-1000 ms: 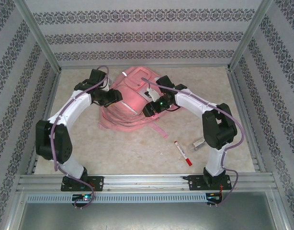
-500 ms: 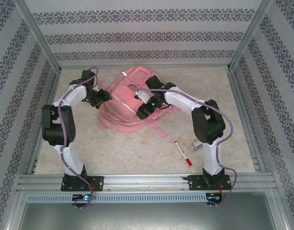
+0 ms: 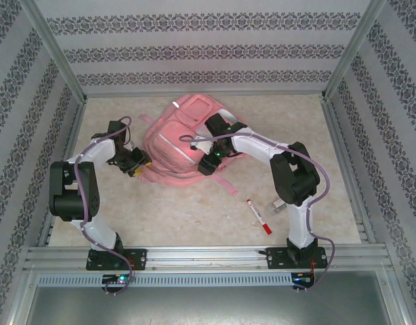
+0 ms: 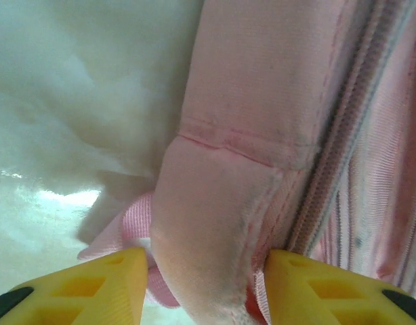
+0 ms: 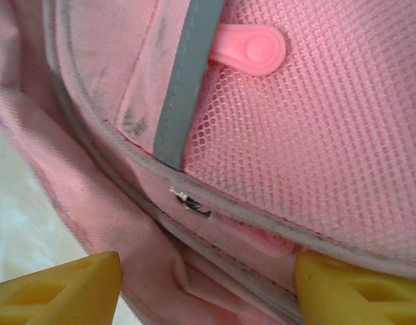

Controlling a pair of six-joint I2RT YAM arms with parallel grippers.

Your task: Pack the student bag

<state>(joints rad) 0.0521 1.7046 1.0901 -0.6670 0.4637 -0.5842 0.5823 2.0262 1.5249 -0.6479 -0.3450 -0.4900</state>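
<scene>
Where the left end effector (image 4: 204,271) meets the bag (image 4: 262,101), its yellow fingers (image 4: 79,284) stand half open around a padded pink fold, not yet pinching it. A zip seam runs just right of that fold. From above, this end effector (image 3: 135,164) sits at the bag's lower left edge.

Right end effector (image 5: 208,277): fingers spread wide, nothing clamped, poised over a zip seam. Beyond the seam are a mesh pocket (image 5: 316,135), a grey strip (image 5: 184,88) and a pink pull tab (image 5: 252,49).

The bag (image 3: 177,145) lies flat, mid-rear on the surface (image 3: 160,217), with straps trailing toward the near side. A pen (image 3: 259,217) lies well apart from it, near right.
</scene>
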